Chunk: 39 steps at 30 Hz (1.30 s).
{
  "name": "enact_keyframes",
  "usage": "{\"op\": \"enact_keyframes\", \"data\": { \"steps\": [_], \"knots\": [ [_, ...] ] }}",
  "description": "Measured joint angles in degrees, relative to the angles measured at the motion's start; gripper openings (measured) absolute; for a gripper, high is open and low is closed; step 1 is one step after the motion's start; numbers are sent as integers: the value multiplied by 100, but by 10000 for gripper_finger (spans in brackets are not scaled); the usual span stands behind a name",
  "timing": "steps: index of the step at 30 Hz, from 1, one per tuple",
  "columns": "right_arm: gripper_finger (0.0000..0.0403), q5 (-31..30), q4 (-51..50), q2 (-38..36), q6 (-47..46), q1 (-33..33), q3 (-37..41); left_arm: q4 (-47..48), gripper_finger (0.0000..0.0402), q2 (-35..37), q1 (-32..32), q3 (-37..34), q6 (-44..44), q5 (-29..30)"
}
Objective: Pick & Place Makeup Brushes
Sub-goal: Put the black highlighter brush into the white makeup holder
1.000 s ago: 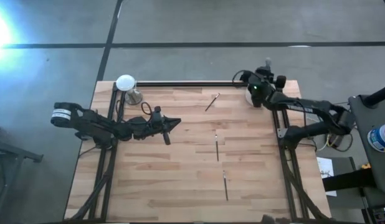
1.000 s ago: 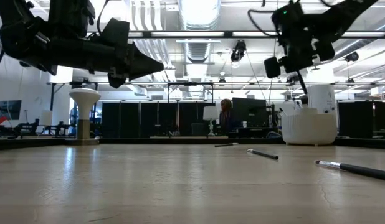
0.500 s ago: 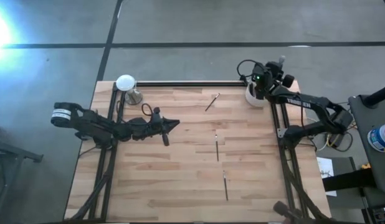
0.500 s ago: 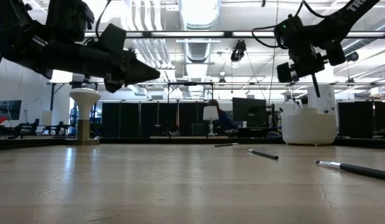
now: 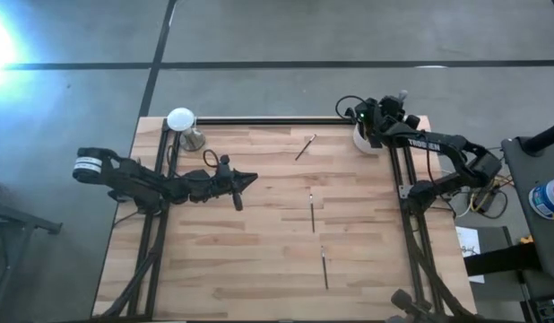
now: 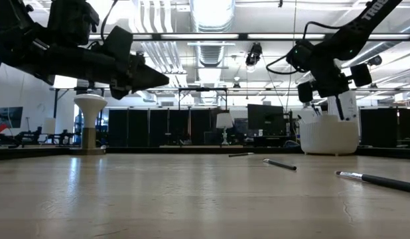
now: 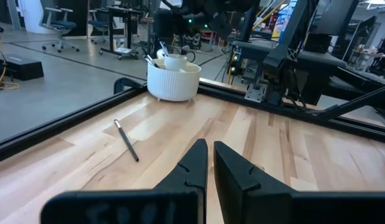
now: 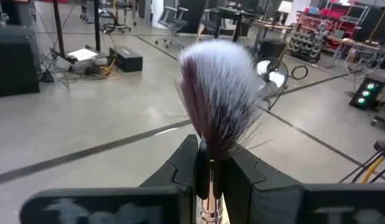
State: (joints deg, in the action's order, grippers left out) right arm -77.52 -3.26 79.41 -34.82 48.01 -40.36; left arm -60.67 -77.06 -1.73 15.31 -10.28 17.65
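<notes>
Right gripper (image 8: 211, 171) pinching a fluffy brush (image 8: 218, 102), above the cup (image 5: 364, 139) at bench (image 5: 259, 260) corner. Some brushes already in cup; three brushes (image 5: 313, 213) left on bench. Left gripper (image 7: 209, 162) pressed together, empty, waiting mid-bench.

Robotics lab: concrete floor (image 5: 259, 36), office chairs (image 7: 61, 22), ceiling ducts (image 6: 211, 13), racks of equipment (image 8: 311, 37).

Desk (image 5: 259, 260): pale wood planks, black frame along far edge and sides. Lying on it: three makeup brushes apart from one another, far brush (image 5: 305, 147) angled, middle brush (image 5: 312, 213) and near brush (image 5: 324, 267) lengthwise. White ribbed cup (image 6: 328, 135) at far right corner; white-topped stand (image 5: 184, 126) at far left corner
</notes>
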Motion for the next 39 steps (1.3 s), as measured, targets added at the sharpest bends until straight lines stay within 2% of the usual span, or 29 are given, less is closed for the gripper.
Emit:
{"op": "enact_keyframes", "data": {
  "steps": [11,39],
  "knots": [
    [45,269,-710,65,-412,-20,15,-23,20,2,1,2,-9,0],
    [60,538,-1182,166,-530,-90,42,-16,20,4,1,4,-20,0]
  ]
}}
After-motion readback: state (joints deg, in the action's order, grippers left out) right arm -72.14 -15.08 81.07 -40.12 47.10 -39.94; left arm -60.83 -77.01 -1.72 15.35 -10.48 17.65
